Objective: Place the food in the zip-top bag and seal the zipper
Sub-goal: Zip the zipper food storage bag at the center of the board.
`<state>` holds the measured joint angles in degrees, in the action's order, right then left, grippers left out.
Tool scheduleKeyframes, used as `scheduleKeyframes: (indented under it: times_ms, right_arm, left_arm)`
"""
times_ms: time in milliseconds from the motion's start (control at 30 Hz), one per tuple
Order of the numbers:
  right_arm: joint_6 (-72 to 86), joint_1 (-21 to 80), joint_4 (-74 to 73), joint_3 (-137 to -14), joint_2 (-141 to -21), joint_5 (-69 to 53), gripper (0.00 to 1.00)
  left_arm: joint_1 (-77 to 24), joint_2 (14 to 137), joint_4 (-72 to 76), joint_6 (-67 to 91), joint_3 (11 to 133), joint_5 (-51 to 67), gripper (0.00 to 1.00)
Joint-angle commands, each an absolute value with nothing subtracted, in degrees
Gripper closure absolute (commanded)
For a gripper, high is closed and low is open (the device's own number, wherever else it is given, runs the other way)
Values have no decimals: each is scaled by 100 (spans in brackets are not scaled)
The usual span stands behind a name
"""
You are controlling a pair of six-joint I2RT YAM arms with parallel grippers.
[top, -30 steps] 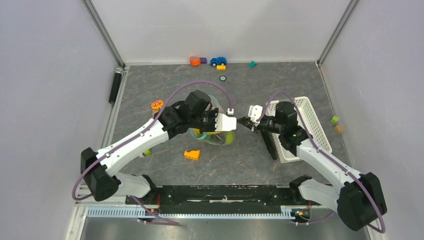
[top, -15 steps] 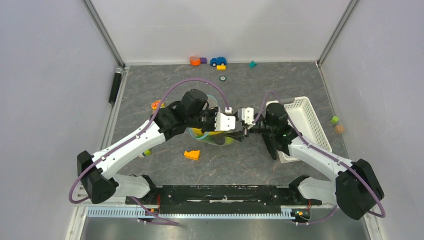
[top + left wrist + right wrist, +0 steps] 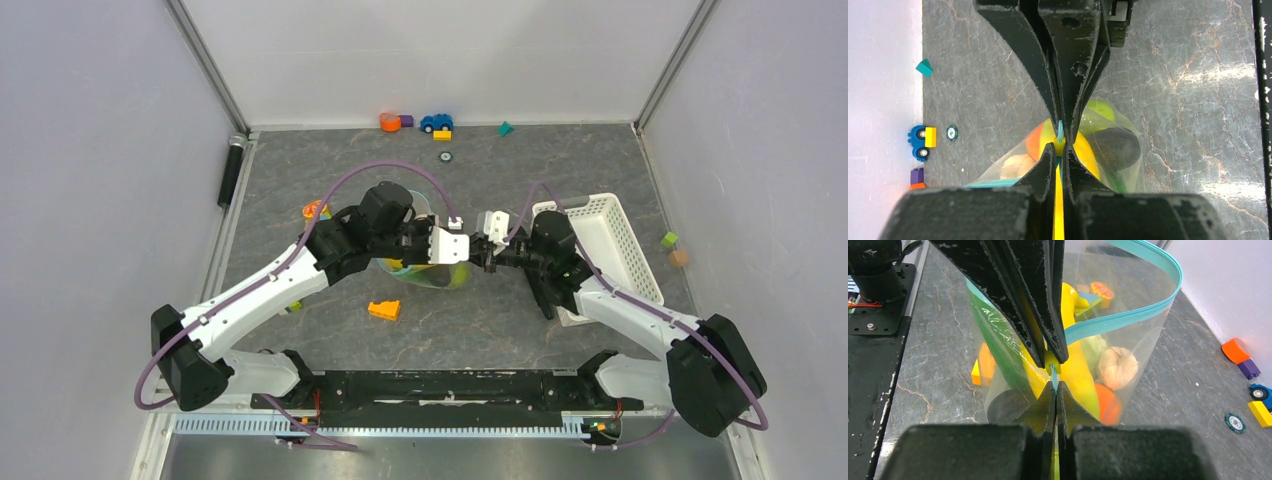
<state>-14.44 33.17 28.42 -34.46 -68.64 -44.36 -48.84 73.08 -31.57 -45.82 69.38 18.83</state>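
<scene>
The clear zip-top bag (image 3: 432, 272) hangs between both grippers at the table's middle. Inside are yellow (image 3: 1080, 375), orange (image 3: 1108, 407), pale (image 3: 1118, 367) and green (image 3: 1000, 357) food pieces. Its teal zipper (image 3: 1128, 320) loops open on the far side in the right wrist view. My left gripper (image 3: 1059, 149) is shut on the zipper strip (image 3: 1060, 131). My right gripper (image 3: 1054, 386) is shut on the same strip, tip to tip with the left one. In the top view the left gripper (image 3: 462, 250) and right gripper (image 3: 478, 258) meet over the bag.
An orange stepped wedge (image 3: 384, 310) lies in front of the bag. A white slotted basket (image 3: 612, 240) stands at the right. A small orange piece (image 3: 314, 210) lies left of the left arm. A toy car (image 3: 436, 122) and blocks (image 3: 390, 121) sit along the back wall.
My right gripper has moved left to the bag and closed on the zipper strip beside the left gripper. The left arm has shifted slightly left with the bag.
</scene>
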Motion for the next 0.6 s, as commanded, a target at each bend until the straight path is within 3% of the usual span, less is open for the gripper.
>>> scheduleKeyframes:
  times_ms: [0, 567]
  right_arm:
    - [-1430, 3302, 3319, -3175, -6506, -4166, 100]
    - [-1623, 3296, 2718, -2904, -6123, -3013, 100]
  left_arm:
    - [-4869, 7154, -3081, -4602, 6809, 1258, 98]
    - [-4810, 6865, -3172, -4951, 6644, 381, 98]
